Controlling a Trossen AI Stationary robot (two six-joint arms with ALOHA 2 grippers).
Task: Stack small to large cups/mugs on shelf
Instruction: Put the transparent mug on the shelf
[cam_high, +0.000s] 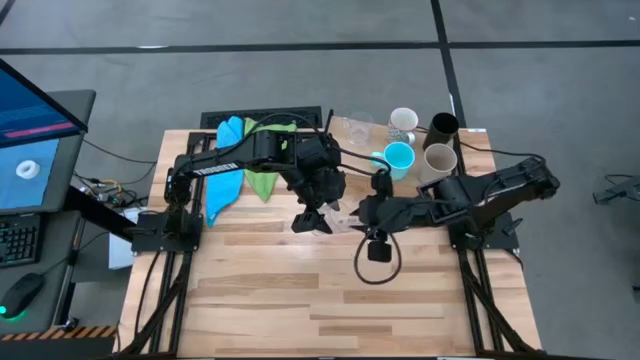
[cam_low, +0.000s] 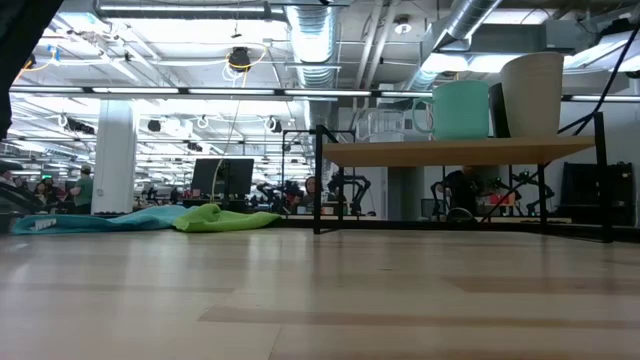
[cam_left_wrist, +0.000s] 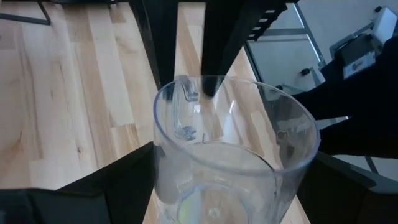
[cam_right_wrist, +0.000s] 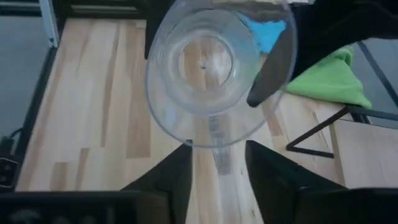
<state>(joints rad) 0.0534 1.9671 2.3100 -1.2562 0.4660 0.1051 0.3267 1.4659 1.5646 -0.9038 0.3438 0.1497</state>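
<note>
The clear cup (cam_left_wrist: 233, 155) is up in the air over the table's middle, between both arms. The left gripper (cam_left_wrist: 230, 186) is wide around it and holds it. The right gripper (cam_right_wrist: 214, 163) is just beside it, part open, letting go. The cup is empty. The shelf (cam_high: 470, 135), far right, already holds other cups.

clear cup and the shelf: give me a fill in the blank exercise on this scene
1. The handled cup held in the left gripper is ___, not coloured.
2. The right gripper faces that cup with its jaws ___.
3. On the shelf, the cyan mug stands next to a tumbler coloured ___.
4. Beside the blue cloth lies a ___ one.

Missing words: clear; open; beige; green
</note>
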